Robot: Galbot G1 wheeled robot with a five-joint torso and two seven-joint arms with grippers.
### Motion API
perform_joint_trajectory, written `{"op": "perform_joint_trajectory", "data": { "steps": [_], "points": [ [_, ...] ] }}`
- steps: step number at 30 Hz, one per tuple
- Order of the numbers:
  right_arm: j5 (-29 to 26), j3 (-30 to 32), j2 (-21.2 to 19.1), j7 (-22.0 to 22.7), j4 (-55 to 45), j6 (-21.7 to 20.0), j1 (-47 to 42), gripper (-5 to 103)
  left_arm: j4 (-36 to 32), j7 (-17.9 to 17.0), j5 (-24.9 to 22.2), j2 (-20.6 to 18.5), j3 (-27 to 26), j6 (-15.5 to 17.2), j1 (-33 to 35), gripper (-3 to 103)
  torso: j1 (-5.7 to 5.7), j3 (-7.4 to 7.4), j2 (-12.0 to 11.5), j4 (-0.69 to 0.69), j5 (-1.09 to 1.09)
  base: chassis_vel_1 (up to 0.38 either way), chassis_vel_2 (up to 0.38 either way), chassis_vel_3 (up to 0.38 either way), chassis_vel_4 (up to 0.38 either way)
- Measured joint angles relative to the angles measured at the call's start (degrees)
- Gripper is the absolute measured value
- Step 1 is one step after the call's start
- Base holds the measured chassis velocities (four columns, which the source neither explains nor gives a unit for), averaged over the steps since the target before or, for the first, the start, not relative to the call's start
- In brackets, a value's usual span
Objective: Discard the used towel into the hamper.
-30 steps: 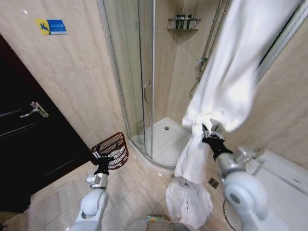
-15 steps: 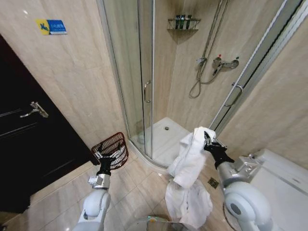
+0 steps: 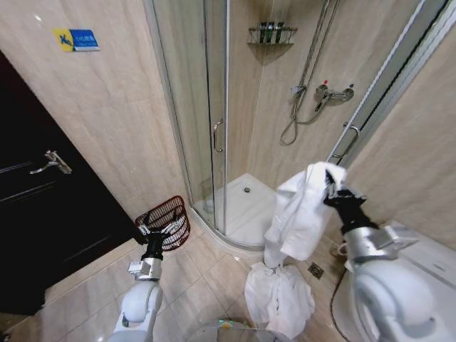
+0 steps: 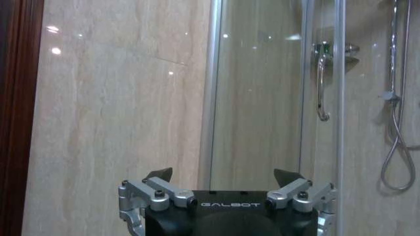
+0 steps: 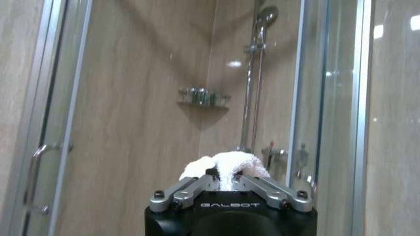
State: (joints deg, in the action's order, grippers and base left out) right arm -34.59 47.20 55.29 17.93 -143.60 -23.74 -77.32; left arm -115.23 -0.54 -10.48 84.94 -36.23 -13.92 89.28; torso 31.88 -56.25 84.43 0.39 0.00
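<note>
The used towel (image 3: 301,212) is white and hangs in a long bunch from my right gripper (image 3: 332,188), which is shut on its top fold. Its lower end lies heaped on the floor tiles (image 3: 279,299). In the right wrist view the towel (image 5: 226,162) bulges out between the closed fingers of the right gripper (image 5: 223,175). The hamper (image 3: 165,219), a small dark reddish wire basket, stands by the wall left of the shower. My left gripper (image 3: 152,238) hovers just in front of it, open and holding nothing. The left gripper (image 4: 225,175) faces the wall and shower glass.
A glass shower enclosure (image 3: 214,121) with a raised white tray (image 3: 246,206) fills the middle. A dark door (image 3: 43,206) is at the left. A white toilet (image 3: 420,278) sits at the lower right, with a floor drain (image 3: 315,271) near it.
My right gripper has carried the towel's top to the right and slightly up. The towel, which earlier stretched high across the view, now hangs lower. The left arm has stayed put.
</note>
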Motion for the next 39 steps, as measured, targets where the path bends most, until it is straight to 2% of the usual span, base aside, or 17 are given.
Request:
{"op": "perform_joint_trajectory", "data": {
  "steps": [2, 3, 5, 9, 17, 32, 39],
  "points": [
    [-0.7, 0.4, -0.6, 0.2, 0.0, -0.3, 0.3, 5, 0.0, 0.0, 0.0, 0.0, 0.0, 0.0, 0.0, 100, 0.00, 0.00, 0.0, 0.01, 0.00, 0.000, 0.000, 0.000, 0.000],
    [-3.1, 1.5, -2.7, 0.7, 0.0, -1.3, 1.4, 5, 0.0, 0.0, 0.0, 0.1, 0.0, 0.3, -0.2, 100, 0.00, 0.00, 0.0, 0.01, 0.00, 0.000, 0.000, 0.000, 0.000],
    [-4.9, 1.9, -3.7, 1.1, 0.0, -2.2, 2.0, 5, -0.1, 0.0, 0.0, 0.1, 0.0, 0.7, -0.5, 100, 0.00, 0.00, 0.0, 0.00, 0.00, 0.000, 0.000, 0.000, 0.000],
    [-5.5, -0.1, -3.0, 1.4, 0.1, -3.6, 2.1, 5, -0.3, 0.0, -0.1, 0.1, 0.0, 1.4, -1.0, 100, 0.00, 0.00, 0.0, -0.01, 0.01, 0.000, 0.000, 0.000, 0.000],
    [-2.1, -5.4, -0.1, 1.1, 0.2, -3.7, 1.9, 5, -0.9, 0.6, -0.4, -0.1, -0.2, 2.8, -1.1, 100, 0.00, 0.00, 0.0, -0.01, 0.00, 0.000, 0.000, 0.000, 0.000],
    [-1.0, -6.3, 1.1, 1.1, 0.3, -3.6, 0.7, 5, -1.2, 1.0, -0.1, 0.0, -0.1, 3.1, -0.9, 100, 0.00, 0.00, 0.0, -0.01, 0.00, 0.031, 0.029, 0.028, 0.030],
    [1.7, -8.2, 1.8, -0.4, 0.3, -2.5, -0.4, 5, -1.1, 1.0, 0.0, 0.0, -0.2, 2.9, -0.7, 100, 0.00, 0.00, 0.0, -0.01, 0.00, 0.079, 0.083, 0.098, 0.087]
  ]
}}
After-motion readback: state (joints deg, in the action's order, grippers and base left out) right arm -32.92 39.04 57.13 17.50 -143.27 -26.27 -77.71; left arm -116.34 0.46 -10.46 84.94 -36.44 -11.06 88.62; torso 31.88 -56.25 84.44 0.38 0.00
